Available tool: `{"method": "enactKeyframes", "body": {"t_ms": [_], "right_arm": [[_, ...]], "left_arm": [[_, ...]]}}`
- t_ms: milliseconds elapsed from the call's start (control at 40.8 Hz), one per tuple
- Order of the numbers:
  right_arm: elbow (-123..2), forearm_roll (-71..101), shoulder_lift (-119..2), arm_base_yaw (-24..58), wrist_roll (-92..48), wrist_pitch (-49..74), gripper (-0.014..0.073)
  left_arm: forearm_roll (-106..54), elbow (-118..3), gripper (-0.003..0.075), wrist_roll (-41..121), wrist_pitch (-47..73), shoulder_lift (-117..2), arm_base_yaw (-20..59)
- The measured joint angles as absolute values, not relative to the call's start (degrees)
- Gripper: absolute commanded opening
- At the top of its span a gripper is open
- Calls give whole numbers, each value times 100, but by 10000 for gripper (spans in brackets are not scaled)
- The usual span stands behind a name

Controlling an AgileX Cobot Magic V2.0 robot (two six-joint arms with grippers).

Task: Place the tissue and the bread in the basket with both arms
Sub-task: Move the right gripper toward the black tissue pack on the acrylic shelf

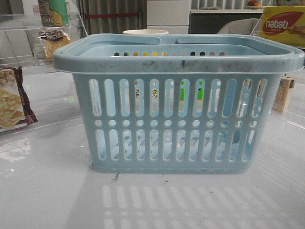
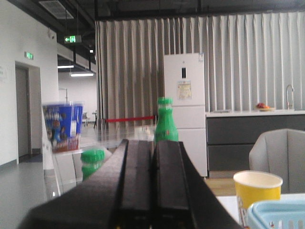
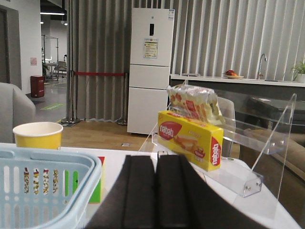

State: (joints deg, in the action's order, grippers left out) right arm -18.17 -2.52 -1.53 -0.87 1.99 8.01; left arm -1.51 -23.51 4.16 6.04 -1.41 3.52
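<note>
The pale blue basket [image 1: 176,109] stands in the middle of the table and fills most of the front view. Its corner shows in the left wrist view [image 2: 276,214] and its rim in the right wrist view [image 3: 43,162]. The bread [image 1: 53,40], a small clear packet with a dark label, leans on a clear shelf at the back left. The tissue is on the table just right of the basket. My left gripper [image 2: 152,143] is shut and empty, to the left of the basket. My right gripper [image 3: 156,160] is shut and empty, to the right of the basket. Neither gripper shows in the front view.
A maroon-edged cracker packet [image 1: 12,98] lies at the left edge. A yellow nabati box [image 1: 282,24] sits on a clear stand [image 3: 248,162] at the back right, with a snack bag [image 3: 193,102] behind it. A yellow cup [image 3: 38,135] stands behind the basket. A green bottle [image 2: 166,124] stands far left.
</note>
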Motion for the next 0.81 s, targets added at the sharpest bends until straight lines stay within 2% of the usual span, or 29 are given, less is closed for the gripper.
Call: {"method": "enactKeyframes", "body": {"t_ms": [172,344,638,810], "right_arm": [[-2961,-252,-965,-87,199,1796,57],[-3799,-252,-1769,-87,199,2930,57],[-3955,-252,-2919,-87,199,4161,57],[-3808,-252,-3431,-87,199,4215,57]], "left_arm": [[-151,-3442,91,416,1561,-928,352],[-151,-4005,91,416,2494,-1742,352],[-151,-4041,91,416,4156,-2810,352],[-151,-4041,91,416,4323,-3236,352]]}}
